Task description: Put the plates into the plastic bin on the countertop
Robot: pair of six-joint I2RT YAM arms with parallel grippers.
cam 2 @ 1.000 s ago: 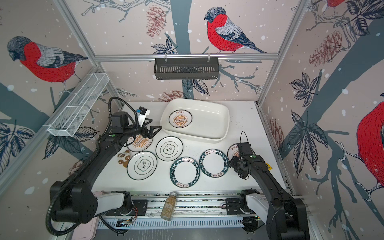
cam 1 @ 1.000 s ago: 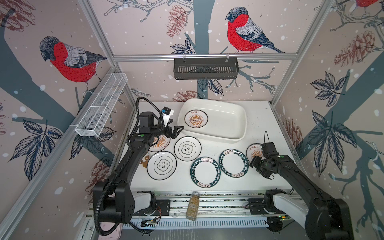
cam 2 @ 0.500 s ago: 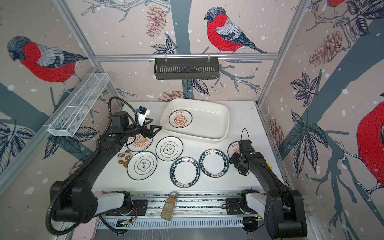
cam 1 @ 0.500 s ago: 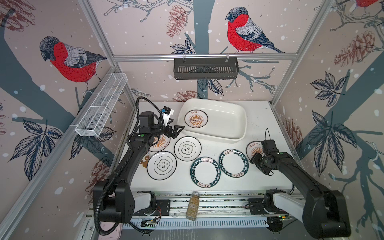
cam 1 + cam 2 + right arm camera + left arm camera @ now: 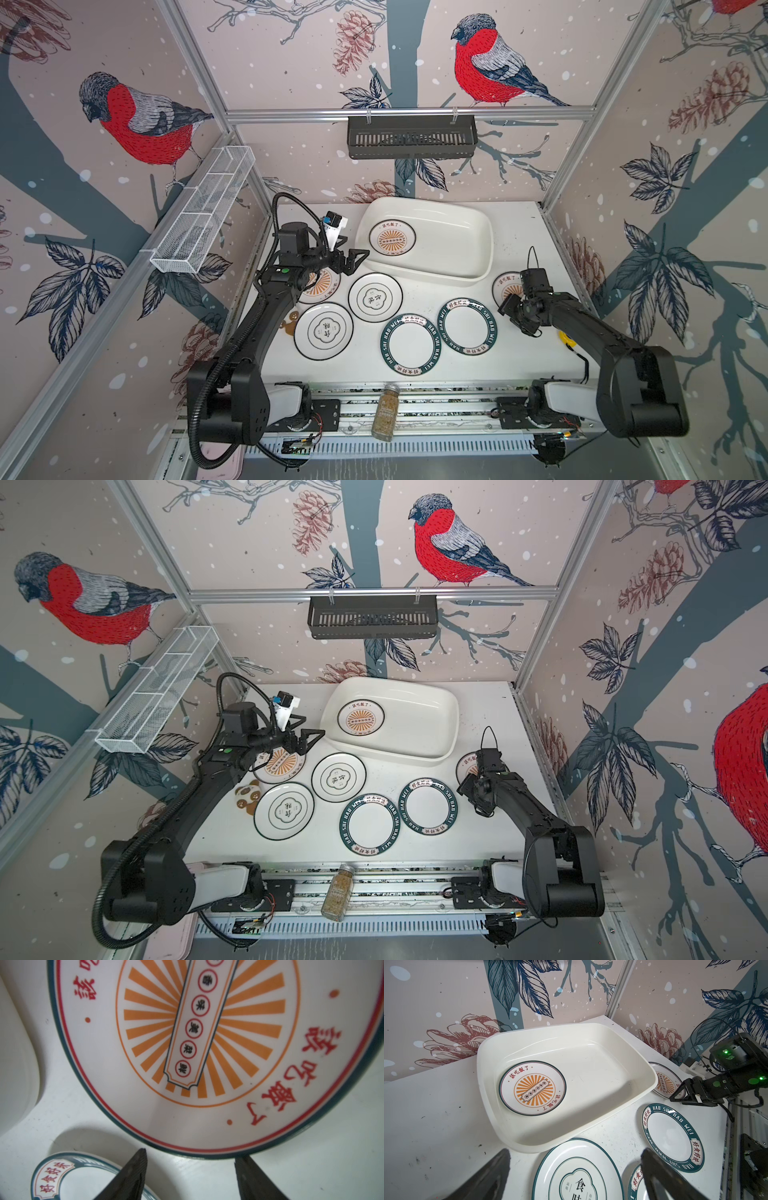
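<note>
Right tool (image 5: 191,1154) sits low by the right edge of the bench (image 5: 519,232), jaws apart w/ nothing between them. Its tips are up against the rim of a sunburst plate (image 5: 187,1032) lying flat there, just beside the plastic bin (image 5: 451,249). Left tool (image 5: 356,246) hangs wide open and empty above a second sunburst plate (image 5: 322,289) near the left edge, facing the bin. The bin is at the back edge, w/ a third sunburst plate (image 5: 392,237) flat inside, at the end toward the left edge. Six plates are out on the bench in front of it, incl. two flower-emblem plates (image 5: 375,297) (image 5: 323,331) and two green-lettered plates (image 5: 410,345) (image 5: 468,326). By the look they are stiff, glossy, prob. slippery and chippable (ceramic or melamine, can't tell), and light enough for one tool. Lying flat, they offer only the rim. I'd put one finger over the lip and one under it, pinch firmly, keep the plate level and set it down low in the bin.
</note>
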